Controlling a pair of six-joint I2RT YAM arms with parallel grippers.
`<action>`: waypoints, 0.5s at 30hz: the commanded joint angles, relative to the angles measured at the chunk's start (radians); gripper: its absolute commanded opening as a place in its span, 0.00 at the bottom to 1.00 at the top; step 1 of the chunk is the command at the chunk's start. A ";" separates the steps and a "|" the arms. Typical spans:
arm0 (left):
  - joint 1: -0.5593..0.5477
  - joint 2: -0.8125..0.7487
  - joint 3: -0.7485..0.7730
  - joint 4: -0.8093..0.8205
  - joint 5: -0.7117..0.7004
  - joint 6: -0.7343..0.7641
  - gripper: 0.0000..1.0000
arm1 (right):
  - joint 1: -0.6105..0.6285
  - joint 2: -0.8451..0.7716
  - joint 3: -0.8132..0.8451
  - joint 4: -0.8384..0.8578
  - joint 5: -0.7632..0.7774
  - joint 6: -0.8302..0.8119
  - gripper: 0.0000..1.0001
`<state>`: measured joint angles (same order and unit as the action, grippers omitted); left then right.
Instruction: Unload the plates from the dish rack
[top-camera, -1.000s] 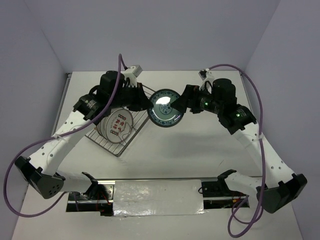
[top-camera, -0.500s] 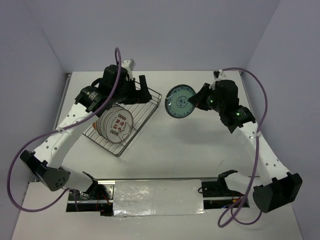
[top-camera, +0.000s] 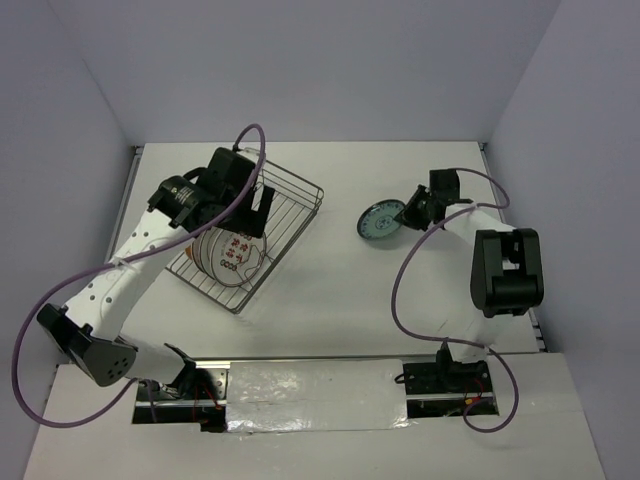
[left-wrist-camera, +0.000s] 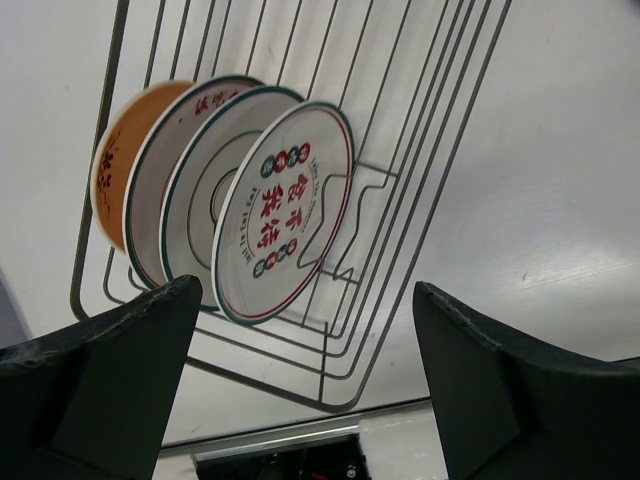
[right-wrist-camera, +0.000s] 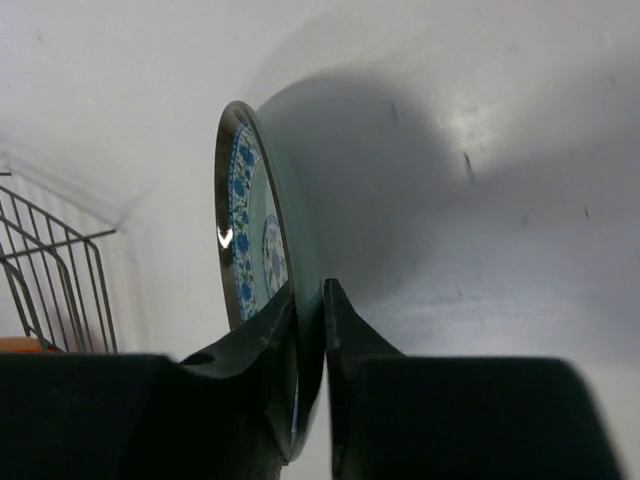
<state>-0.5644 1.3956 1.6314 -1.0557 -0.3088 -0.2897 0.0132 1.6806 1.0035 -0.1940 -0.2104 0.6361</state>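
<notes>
The dish rack (top-camera: 291, 214), a dark wire basket, lies at the table's left-centre. Several plates stand on edge in it (top-camera: 232, 250): a white one with red-green motifs (left-wrist-camera: 285, 210) in front, a teal-rimmed white one (left-wrist-camera: 195, 215) behind it, and an orange-backed one (left-wrist-camera: 108, 165) at the far end. My left gripper (top-camera: 257, 208) (left-wrist-camera: 305, 300) hangs open above the plates in the rack, holding nothing. The teal patterned plate (top-camera: 381, 221) (right-wrist-camera: 255, 230) is tilted low over the table at right. My right gripper (top-camera: 410, 212) (right-wrist-camera: 310, 300) is shut on its rim.
White walls enclose the table on three sides. The right arm's purple cable (top-camera: 400, 290) loops over the table near the right arm's base. The rack's near corner (left-wrist-camera: 345, 395) lies close to the table's front edge.
The teal plate, held in the left gripper a second ago, has travelled right and down in the right gripper. The left gripper let go, opened wide and drew back over the rack.
</notes>
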 joint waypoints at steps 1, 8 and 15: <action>0.000 -0.072 -0.045 -0.018 -0.033 0.054 0.99 | -0.002 0.082 0.086 0.053 0.008 0.000 0.28; 0.000 -0.107 -0.114 0.043 -0.085 0.104 0.95 | -0.001 0.176 0.306 -0.350 0.343 0.077 1.00; 0.021 -0.029 -0.177 0.094 -0.147 0.139 0.80 | 0.065 -0.099 0.353 -0.436 0.450 0.013 1.00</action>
<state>-0.5568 1.3300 1.4727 -1.0115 -0.4110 -0.1806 0.0299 1.7824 1.3678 -0.5930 0.1848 0.6853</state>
